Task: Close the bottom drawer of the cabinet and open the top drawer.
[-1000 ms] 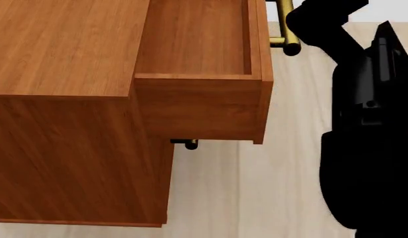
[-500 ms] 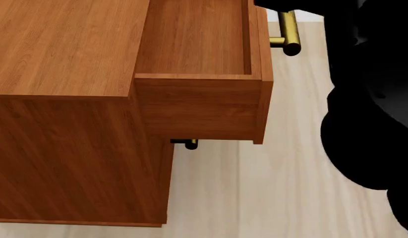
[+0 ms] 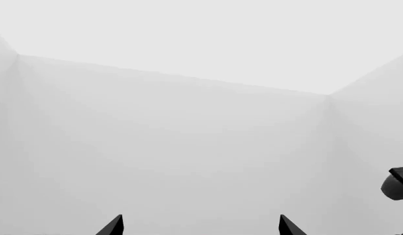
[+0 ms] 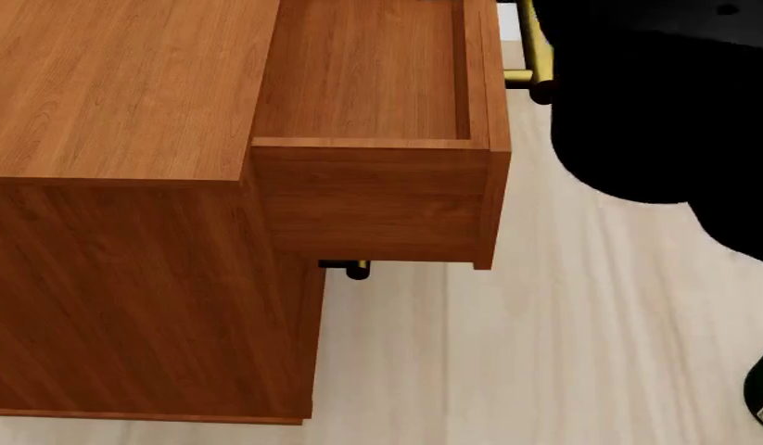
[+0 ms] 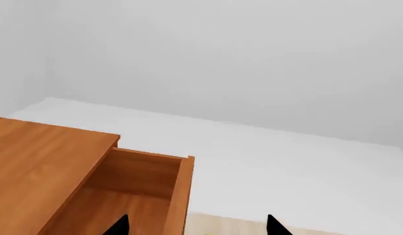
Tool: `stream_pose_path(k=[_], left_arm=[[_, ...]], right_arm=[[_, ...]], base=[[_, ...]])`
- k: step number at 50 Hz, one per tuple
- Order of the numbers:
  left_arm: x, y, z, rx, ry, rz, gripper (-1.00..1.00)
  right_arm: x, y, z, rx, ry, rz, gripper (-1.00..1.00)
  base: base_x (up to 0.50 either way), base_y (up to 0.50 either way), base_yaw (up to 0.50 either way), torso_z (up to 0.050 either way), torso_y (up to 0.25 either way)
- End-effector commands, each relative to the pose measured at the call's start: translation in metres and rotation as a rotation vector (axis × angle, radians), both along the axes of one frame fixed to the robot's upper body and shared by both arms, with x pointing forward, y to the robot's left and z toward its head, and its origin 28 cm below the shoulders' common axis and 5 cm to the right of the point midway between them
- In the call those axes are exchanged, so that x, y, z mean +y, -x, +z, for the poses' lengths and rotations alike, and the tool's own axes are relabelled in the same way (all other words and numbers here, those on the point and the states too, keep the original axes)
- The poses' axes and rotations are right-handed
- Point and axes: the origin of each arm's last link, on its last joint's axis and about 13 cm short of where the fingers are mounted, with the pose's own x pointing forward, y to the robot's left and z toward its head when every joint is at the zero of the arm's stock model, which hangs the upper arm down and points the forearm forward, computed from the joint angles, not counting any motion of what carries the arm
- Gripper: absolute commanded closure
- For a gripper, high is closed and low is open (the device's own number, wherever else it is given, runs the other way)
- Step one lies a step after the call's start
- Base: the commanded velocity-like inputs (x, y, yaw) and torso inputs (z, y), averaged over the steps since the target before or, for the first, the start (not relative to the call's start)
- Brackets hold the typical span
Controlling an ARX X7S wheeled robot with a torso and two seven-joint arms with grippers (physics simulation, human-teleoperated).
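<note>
The cabinet (image 4: pixel 109 93) fills the left of the head view. Its top drawer (image 4: pixel 369 195) stands pulled out and empty, with its brass handle (image 4: pixel 539 69) partly behind my black right arm (image 4: pixel 654 102). A brass handle end (image 4: pixel 356 270) of a lower drawer pokes out beneath it; the bottom drawer itself is hidden. In the right wrist view my right gripper (image 5: pixel 196 227) is open and empty above the top drawer's (image 5: pixel 139 181) front edge, beside the cabinet top (image 5: pixel 38 166). My left gripper (image 3: pixel 200 227) is open and empty, facing bare white walls.
Pale wooden floor (image 4: pixel 505 352) lies in front of the cabinet. White walls (image 5: pixel 253 73) stand behind it. A dark grey robot part (image 3: pixel 397 183) shows at the edge of the left wrist view.
My right arm has swung across the top right of the head view and now covers more of the top drawer's handle. The drawer and cabinet have not moved.
</note>
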Motion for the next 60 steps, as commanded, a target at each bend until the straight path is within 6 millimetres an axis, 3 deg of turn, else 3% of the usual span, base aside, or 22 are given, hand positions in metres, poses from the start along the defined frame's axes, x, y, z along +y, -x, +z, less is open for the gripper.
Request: stream_pose_path(k=[1,15,38,60], left_arm=[[0.002,-0.002,-0.002,0.005,0.007,0.0,-1.0],[0.003,-0.001,-0.001,0.003,0.007,0.001,-1.0],[0.002,-0.002,-0.003,0.008,0.006,0.006,-1.0],[0.004,-0.002,-0.003,0.008,0.01,0.01,-1.0]], right_arm=[[0.013,-0.012,0.023,0.061,0.177,0.002,-1.0],[0.027,-0.029,0.024,0.117,0.288,0.032,-1.0],[0.038,-0.058,0.002,0.247,0.446,0.057,-1.0],[0.035,-0.064,-0.008,0.34,0.552,0.031,-1.0]], base=[[0.0,0.0,0.0,0.0,0.0],[0.0,0.0,0.0,0.0,0.0],[0.0,0.0,0.0,0.0,0.0],[0.0,0.0,0.0,0.0,0.0]])
